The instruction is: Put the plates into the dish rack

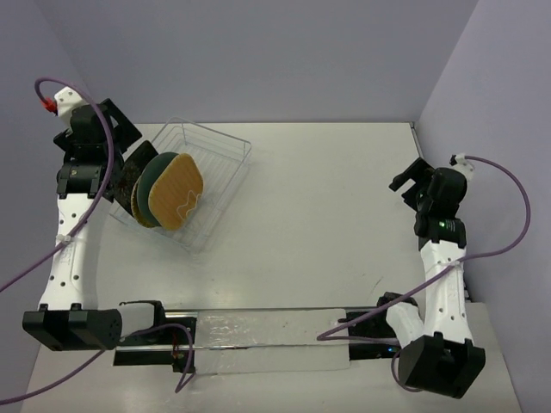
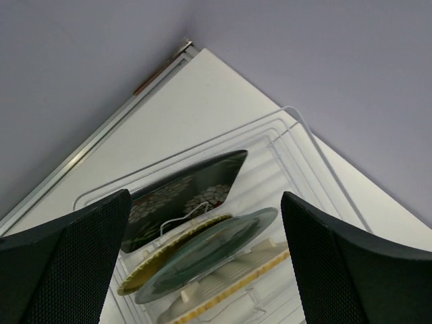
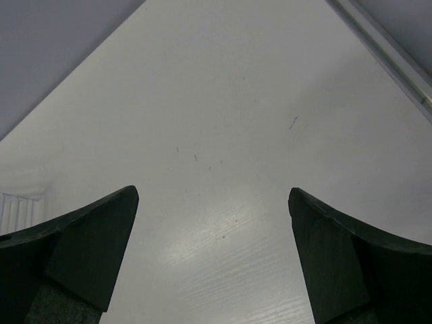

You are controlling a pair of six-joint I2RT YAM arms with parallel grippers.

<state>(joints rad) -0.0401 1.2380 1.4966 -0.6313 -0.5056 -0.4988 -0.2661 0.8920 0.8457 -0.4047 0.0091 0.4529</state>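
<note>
- Four plates (image 1: 168,191) stand on edge in the dish rack (image 1: 225,155).
- Wide and empty: left pincer (image 1: 127,136) beside the rack, right pincer (image 1: 410,182) well apart from it.
- Left wrist view shows the black plate (image 2: 192,196), seemingly half hidden from above.

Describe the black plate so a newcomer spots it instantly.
Find the wire dish rack at the table's far left. Four plates stand in it; the black square plate ends the row on the left, the only flowered one.

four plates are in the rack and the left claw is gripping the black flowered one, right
No: the left claw is open, not gripping the black flowered plate, as the left wrist view shows. The four plates are in the dish rack.
</note>
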